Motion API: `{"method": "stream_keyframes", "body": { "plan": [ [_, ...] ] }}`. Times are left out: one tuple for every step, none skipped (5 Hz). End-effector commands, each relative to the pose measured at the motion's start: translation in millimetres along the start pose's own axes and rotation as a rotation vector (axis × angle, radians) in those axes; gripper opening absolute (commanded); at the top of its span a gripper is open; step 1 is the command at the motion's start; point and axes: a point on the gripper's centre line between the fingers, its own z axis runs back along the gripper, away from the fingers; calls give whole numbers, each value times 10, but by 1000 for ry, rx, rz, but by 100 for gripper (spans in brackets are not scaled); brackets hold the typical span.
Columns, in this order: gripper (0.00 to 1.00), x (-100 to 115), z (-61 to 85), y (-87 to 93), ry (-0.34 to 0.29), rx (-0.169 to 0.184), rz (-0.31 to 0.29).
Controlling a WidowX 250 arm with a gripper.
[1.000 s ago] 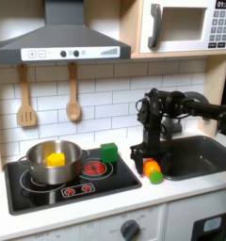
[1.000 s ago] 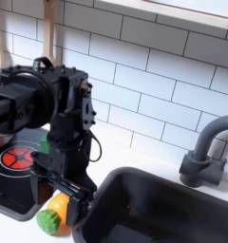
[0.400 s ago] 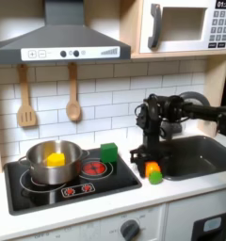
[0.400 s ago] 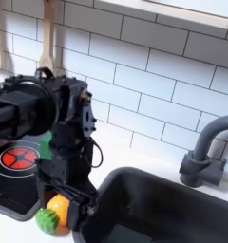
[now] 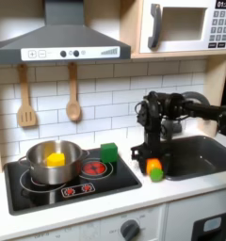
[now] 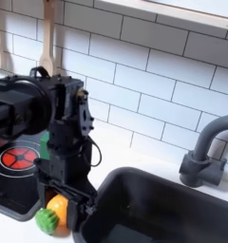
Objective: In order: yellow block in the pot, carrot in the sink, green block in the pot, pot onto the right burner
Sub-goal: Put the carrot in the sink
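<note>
The shiny pot [image 5: 51, 166] stands on the stove's left burner in the first exterior view, and the yellow block [image 5: 55, 159] lies inside it. Behind the red right burner [image 5: 94, 168] sits the green block [image 5: 109, 152]. My gripper [image 5: 153, 168] points down over the counter strip between the stove and the sink [image 5: 201, 156], shut on the orange carrot [image 5: 154, 171], whose green end hangs downward. In the second exterior view the gripper [image 6: 65, 207] holds the carrot [image 6: 55, 207] just left of the sink [image 6: 159, 204] rim.
A dark arched faucet [image 6: 205, 152] stands behind the basin. Two wooden utensils [image 5: 73, 99] hang on the tiled wall under the range hood [image 5: 60, 42]. A microwave [image 5: 185, 26] sits up at the right. The stove's control panel [image 5: 75, 190] runs along its front edge.
The arm barely moved. The carrot stayed in almost the same spot between the fingers; pot and blocks did not move.
</note>
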Motion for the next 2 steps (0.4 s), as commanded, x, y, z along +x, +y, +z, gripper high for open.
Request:
{"method": "stream_keyframes", "body": {
  "plan": [
    [0, 152, 209, -210, -51, 15, -56],
    [0, 250, 189, -298, -58, 11, -65]
  ]
}}
